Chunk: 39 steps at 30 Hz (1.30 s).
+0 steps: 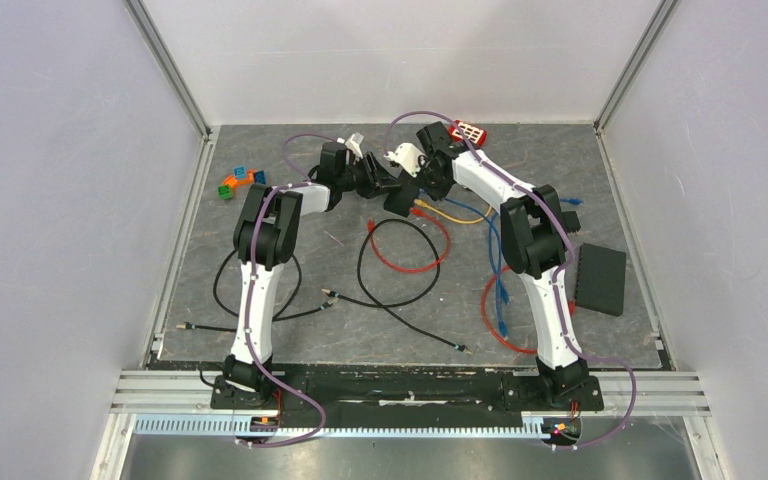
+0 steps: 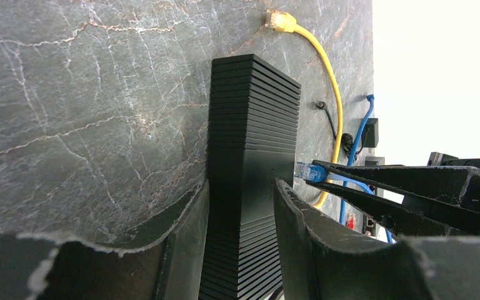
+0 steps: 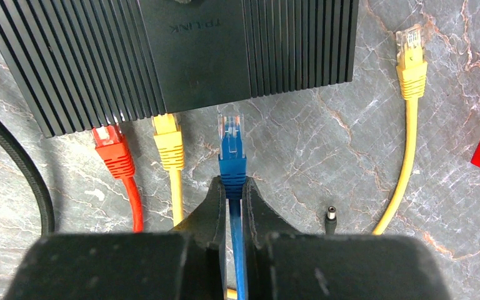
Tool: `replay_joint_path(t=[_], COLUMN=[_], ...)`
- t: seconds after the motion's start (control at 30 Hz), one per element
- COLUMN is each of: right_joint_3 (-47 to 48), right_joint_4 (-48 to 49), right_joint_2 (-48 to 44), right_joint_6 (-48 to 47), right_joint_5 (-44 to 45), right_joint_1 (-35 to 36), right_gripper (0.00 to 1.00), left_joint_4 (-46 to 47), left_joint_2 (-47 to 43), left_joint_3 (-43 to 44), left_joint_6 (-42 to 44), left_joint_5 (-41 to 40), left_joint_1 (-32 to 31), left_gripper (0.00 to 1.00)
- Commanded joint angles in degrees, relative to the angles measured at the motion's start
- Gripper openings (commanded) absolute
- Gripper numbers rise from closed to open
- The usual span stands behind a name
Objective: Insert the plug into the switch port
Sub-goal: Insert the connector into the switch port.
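At the far middle of the grey marbled table (image 3: 325,144), the black ribbed network switch (image 3: 194,37) is held between the fingers of the left hand (image 2: 242,184). That hand is set partly open and closed against opposite sides of the switch. The right hand (image 3: 232,187) is pinched almost fully shut on the blue network cable (image 3: 238,250), just behind its clear-tipped plug (image 3: 232,147). The plug is held just short of the switch's port face, beside a seated yellow plug (image 3: 167,134) and a seated red plug (image 3: 109,140). It is not yet inserted, and whether its tip touches the housing cannot be told.

The port openings are hidden in every view, so alignment can be judged only from the neighbouring plugs. If the plug is driven slightly off line, its tip is likely to butt against the housing. The cable may then buckle or slide through the pinch, since the boot's rear is gripped rather than the plug body. A hard push may also twist the switch within the left hand's hold.

Little room is left on the yellow plug's side, where its boot may be fouled. On the other side bare table is open as far as a loose yellow cable (image 3: 410,69), with a small black barrel connector (image 3: 330,215) near the right hand. The two hands are set just beside each other, so sideways correction is limited.
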Motion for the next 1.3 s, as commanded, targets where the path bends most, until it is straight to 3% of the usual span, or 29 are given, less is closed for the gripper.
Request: replay_joint_path(t=[0.0,0.93,1.27], right_joint_3=[0.77,0.91,-4.03], right_joint_4=[-0.45,1.27,8.86], right_joint_2=[-0.86,3.14,0.21], right_joint_6=[-0.32,-0.84,0.50], right_joint_5=[-0.46,-0.60,-2.06], right_joint_1=[-0.26,-0.18,-0.22], right_gripper=[0.00,0.00,0.00], left_joint_4=[-2.61,0.57,0.57], left_joint_2=[-2.04,-1.46,-1.03], left_joint_3=[0.45,-0.52,-0.52], left_joint_6=[1.88,-1.24,-1.37], left_joint_5=[1.19,2.07,2.25], left_joint_1=[-0.87,-1.15,-1.39], left_gripper=[0.49,0.48,0.48])
